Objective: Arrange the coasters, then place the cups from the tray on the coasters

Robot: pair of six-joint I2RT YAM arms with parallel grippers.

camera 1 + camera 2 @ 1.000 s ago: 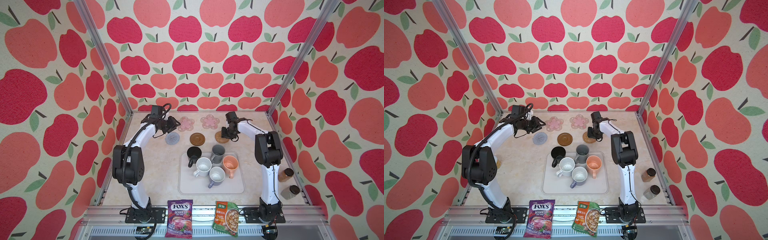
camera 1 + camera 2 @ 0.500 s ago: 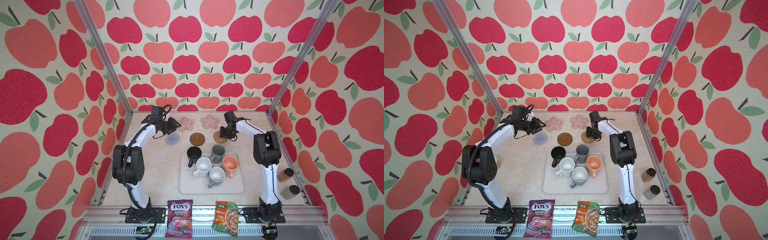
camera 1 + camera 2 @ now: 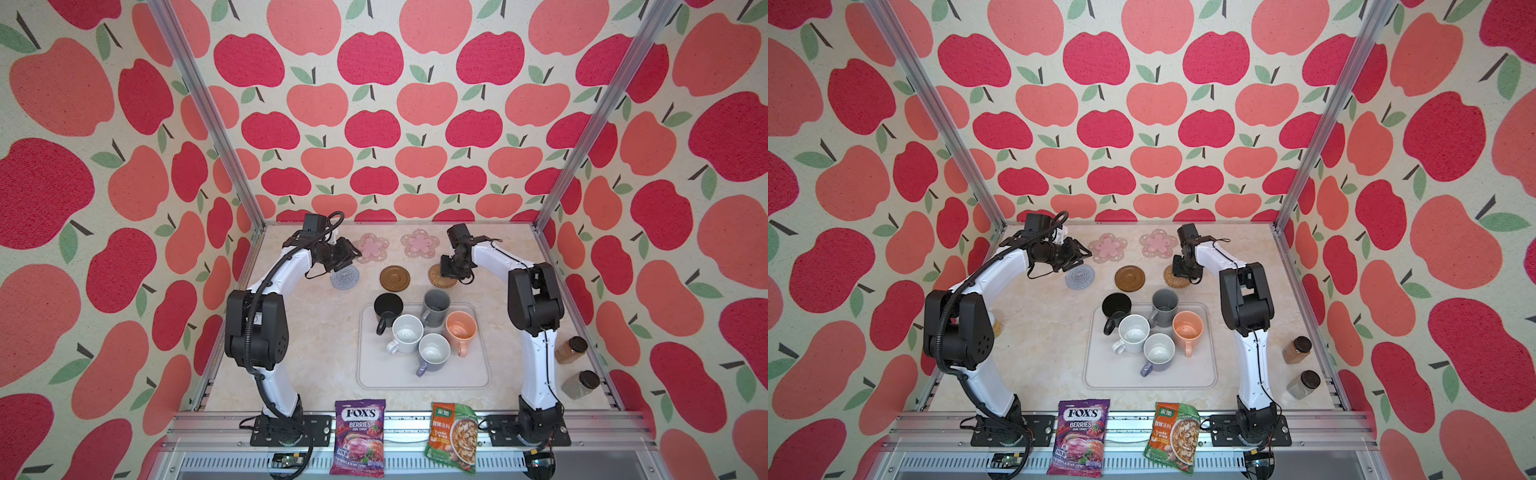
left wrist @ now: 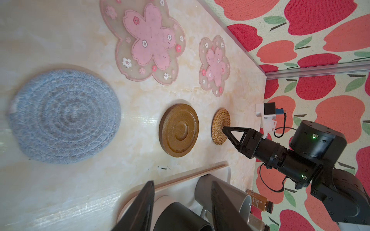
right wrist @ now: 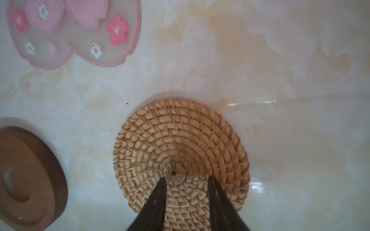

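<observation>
Currently, five coasters are laid out in two rows at the far end of the pale marbled tabletop (image 3: pixel 299 353). In the far row, a left pink flower-shaped coaster (image 3: pixel 371 247) and a right pink flower-shaped coaster (image 3: pixel 419 244) are set side by side, apart from each other. In the nearer row, from left to right, a grey woven round coaster (image 3: pixel 345 277), a brown round disc coaster (image 3: pixel 394 278) and a tan rattan round coaster (image 5: pixel 180 144) are spaced apart.

The left gripper (image 3: pixel 352 252) is held above the table between the left pink flower-shaped coaster and the grey woven round coaster. Its jaws are parted to a moderate width and nothing is held between them.

The right gripper (image 5: pixel 187 192) is pointed down at the tan rattan round coaster. Its jaws are set narrowly apart over the weave near the coaster's centre, and the weave can be seen in the gap. Whether the tips are pressed on the coaster cannot be told.

Nearer than the coasters, a large flat pale-grey rounded-rectangle tray (image 3: pixel 424 384) is placed in the middle of the table. All five mugs are clustered upright on it: a black mug (image 3: pixel 387 309) at the far left corner, a dark grey mug (image 3: pixel 436 305) beside it on the right, a peach-orange mug (image 3: pixel 460 328) at the right, a speckled white mug (image 3: pixel 407 332) in the middle, and a lavender-grey mug with white inside (image 3: pixel 434 352) nearest.
</observation>
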